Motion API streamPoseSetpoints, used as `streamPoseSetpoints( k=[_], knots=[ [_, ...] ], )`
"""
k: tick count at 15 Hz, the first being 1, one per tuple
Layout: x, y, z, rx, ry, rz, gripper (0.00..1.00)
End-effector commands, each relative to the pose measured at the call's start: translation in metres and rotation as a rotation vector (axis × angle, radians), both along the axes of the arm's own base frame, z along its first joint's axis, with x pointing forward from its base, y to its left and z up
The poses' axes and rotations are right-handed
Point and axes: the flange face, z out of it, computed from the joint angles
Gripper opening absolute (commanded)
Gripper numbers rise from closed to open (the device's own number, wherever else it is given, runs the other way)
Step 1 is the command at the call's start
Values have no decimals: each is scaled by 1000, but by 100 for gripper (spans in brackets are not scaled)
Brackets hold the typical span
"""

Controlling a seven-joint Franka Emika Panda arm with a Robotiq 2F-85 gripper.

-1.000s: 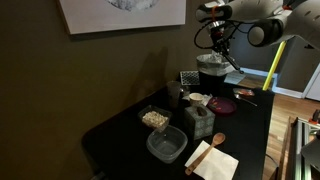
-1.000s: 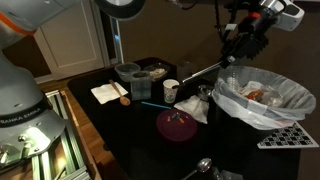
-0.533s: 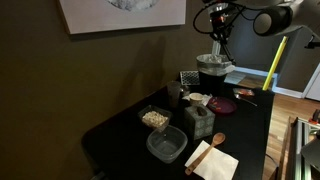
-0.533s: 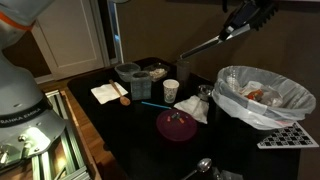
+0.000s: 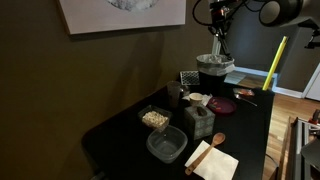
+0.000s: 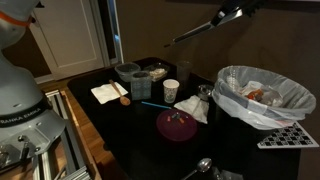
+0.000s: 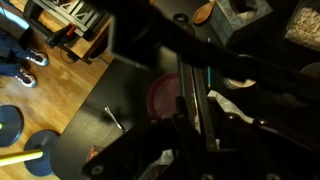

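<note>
Jaws were pinched nearly shut on one end of a long dark rod (image 6: 208, 26), which ran straight between them in the wrist view. The rod hung high in the air, well above the table (image 6: 130, 128). Its free end slanted down toward the paper cup (image 6: 171, 91), near the bag-lined bin (image 6: 224, 78). Handling it well probably called for a firm, even squeeze and slow wrist turns, so the free end would not swing into the bin's rim or the cup.
</note>
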Motion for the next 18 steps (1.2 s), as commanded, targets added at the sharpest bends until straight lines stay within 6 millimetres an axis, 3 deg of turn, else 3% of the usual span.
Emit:
streamPoseSetpoints(
  k=[1, 7, 13, 18],
  knots=[
    [5, 21, -8, 107, -2, 43, 6],
    [17, 58, -40, 221, 34, 188, 6],
    [3, 122, -129, 369, 287, 256, 6],
    [-18, 148, -142, 327, 337, 127, 6]
  ],
)
